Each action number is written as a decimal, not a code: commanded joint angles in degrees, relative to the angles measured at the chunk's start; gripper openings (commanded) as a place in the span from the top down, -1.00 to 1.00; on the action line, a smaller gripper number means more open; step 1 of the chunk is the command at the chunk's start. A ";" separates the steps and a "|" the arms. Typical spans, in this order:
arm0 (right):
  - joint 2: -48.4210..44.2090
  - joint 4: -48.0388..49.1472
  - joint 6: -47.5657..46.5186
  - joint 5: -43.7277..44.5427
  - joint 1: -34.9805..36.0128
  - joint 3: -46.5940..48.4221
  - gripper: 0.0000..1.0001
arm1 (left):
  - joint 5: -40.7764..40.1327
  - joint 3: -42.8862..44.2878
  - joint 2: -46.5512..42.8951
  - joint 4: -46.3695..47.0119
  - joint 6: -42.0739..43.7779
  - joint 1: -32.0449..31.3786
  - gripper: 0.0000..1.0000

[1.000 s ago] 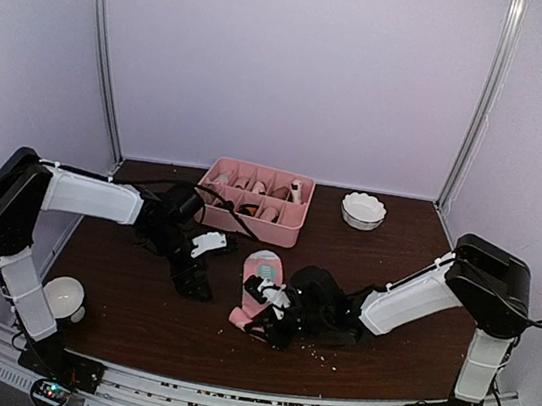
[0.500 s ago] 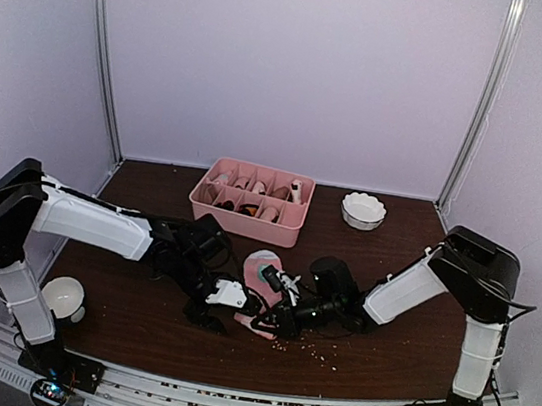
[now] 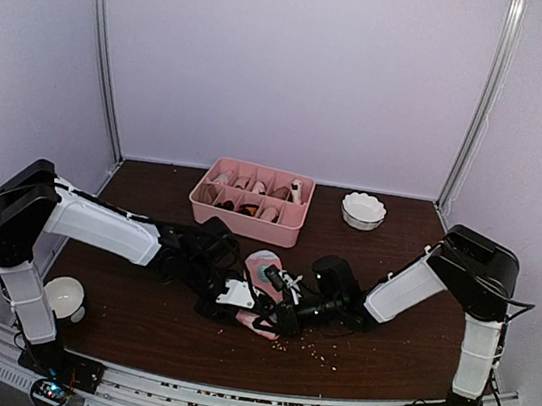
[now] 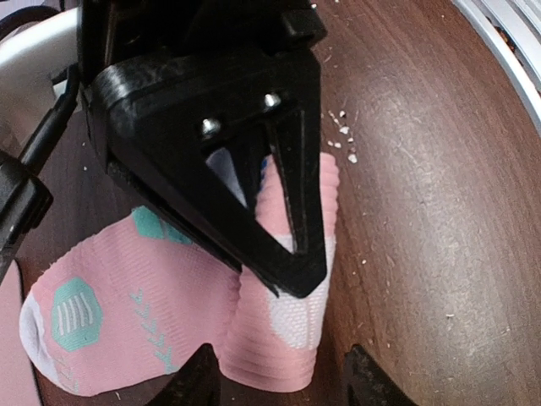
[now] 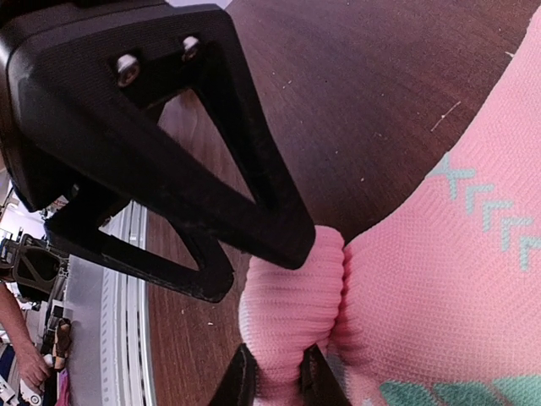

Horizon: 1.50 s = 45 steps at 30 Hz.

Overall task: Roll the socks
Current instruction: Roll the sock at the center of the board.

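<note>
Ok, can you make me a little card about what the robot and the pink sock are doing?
Pink sock: lying on the brown table, one end folded over
Right fingers: pinching the fold
Left fingers: apart, one each side of the folded end
Behind: pink tray, white bowl

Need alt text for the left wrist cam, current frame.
The right gripper pinches the folded ribbed cuff of the pink sock, which lies on the dark brown table. The left gripper shows at the bottom edge, fingertips apart, one on each side of the fold. White crumbs dot the table.
</note>
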 commanded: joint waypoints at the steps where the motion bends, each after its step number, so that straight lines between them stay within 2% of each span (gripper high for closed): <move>1: 6.42 -21.68 0.21 5.93 -0.68 -4.43 1.00 | 0.98 2.48 0.11 -0.09 -0.01 -1.17 0.02; 11: 5.62 -20.54 0.91 5.30 -0.71 -4.76 1.00 | -0.50 5.63 6.61 -2.74 -1.20 -1.28 0.52; 15: 5.00 -19.38 1.28 5.07 -0.80 -5.47 0.96 | -0.18 4.59 7.01 -4.42 -1.52 -1.22 0.62; 18: 4.29 -18.23 1.47 4.86 -0.87 -6.03 0.88 | -0.03 3.91 7.09 -5.21 -2.03 -1.23 0.82; 24: -3.84 -14.70 -0.58 10.61 -0.72 -9.63 0.17 | 6.40 9.48 11.80 -14.57 -4.58 -0.42 0.99; 26: -8.28 -14.10 -2.02 13.45 -0.69 -11.68 0.02 | 9.86 11.77 13.34 -18.46 -5.32 0.33 1.00; 28: -11.30 -13.35 -2.93 16.09 -0.68 -13.37 -0.95 | 12.98 13.42 14.56 -21.60 -6.05 1.23 1.00; 29: -12.58 -13.23 -3.41 17.08 -0.70 -14.02 -1.00 | 13.92 14.12 15.11 -22.92 -6.46 1.67 1.00; 38: -22.38 -10.14 -4.73 26.78 -0.61 -19.44 -0.99 | 16.10 16.26 18.11 -29.79 -6.28 2.50 1.00; 42: -33.08 -11.62 -5.92 39.60 -0.64 -21.77 -0.99 | 16.01 17.59 18.23 -33.04 -5.34 2.45 1.00; 45: -39.30 -13.71 -3.45 50.52 -0.69 -21.84 -0.99 | 16.53 19.31 18.76 -36.68 -4.56 2.41 1.00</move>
